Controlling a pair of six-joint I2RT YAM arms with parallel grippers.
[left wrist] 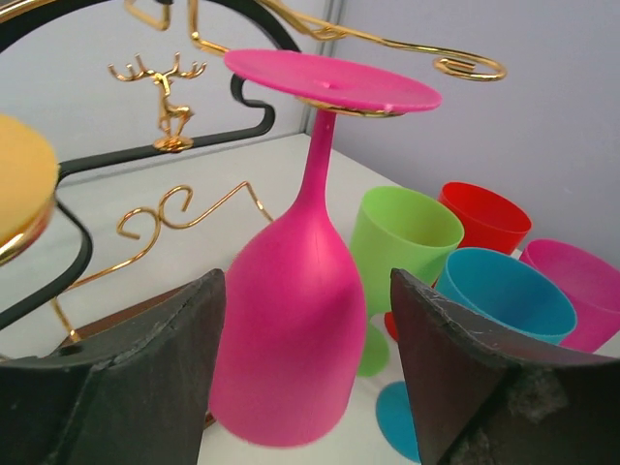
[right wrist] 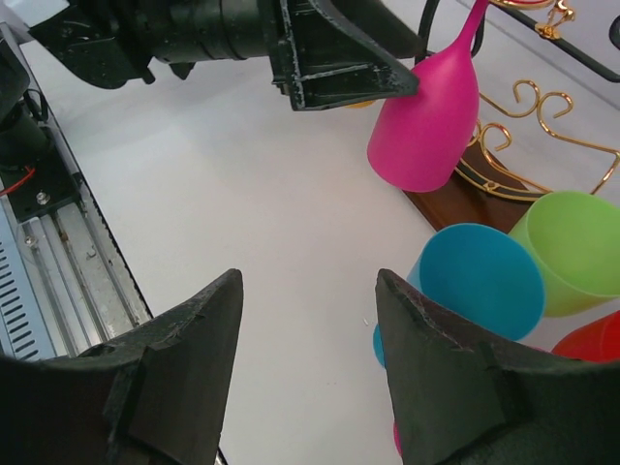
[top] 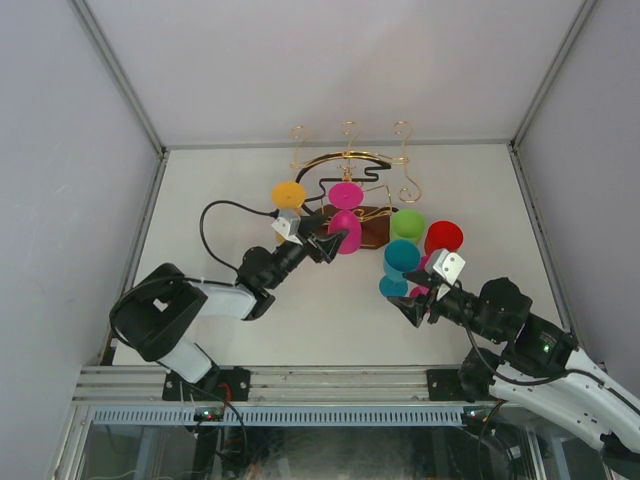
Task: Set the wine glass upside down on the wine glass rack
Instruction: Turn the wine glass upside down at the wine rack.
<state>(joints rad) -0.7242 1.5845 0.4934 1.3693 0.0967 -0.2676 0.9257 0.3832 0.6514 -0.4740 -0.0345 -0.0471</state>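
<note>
A pink wine glass (top: 346, 230) hangs upside down on the wine glass rack (top: 372, 232), its foot resting on a gold wire arm. In the left wrist view its bowl (left wrist: 291, 329) hangs between my open left fingers, with a gap on the right side. My left gripper (top: 328, 243) (left wrist: 305, 281) is open around the bowl. An orange glass (top: 288, 195) hangs at the rack's left. My right gripper (top: 412, 308) (right wrist: 308, 281) is open and empty, high over the table beside a teal glass (right wrist: 481, 281).
Upright glasses stand right of the rack base: green (top: 407, 224), red (top: 443, 238), teal (top: 400, 262) and another pink one (left wrist: 572, 286). The rack's black band (left wrist: 145, 157) and gold scrolls rise behind. White walls enclose the table.
</note>
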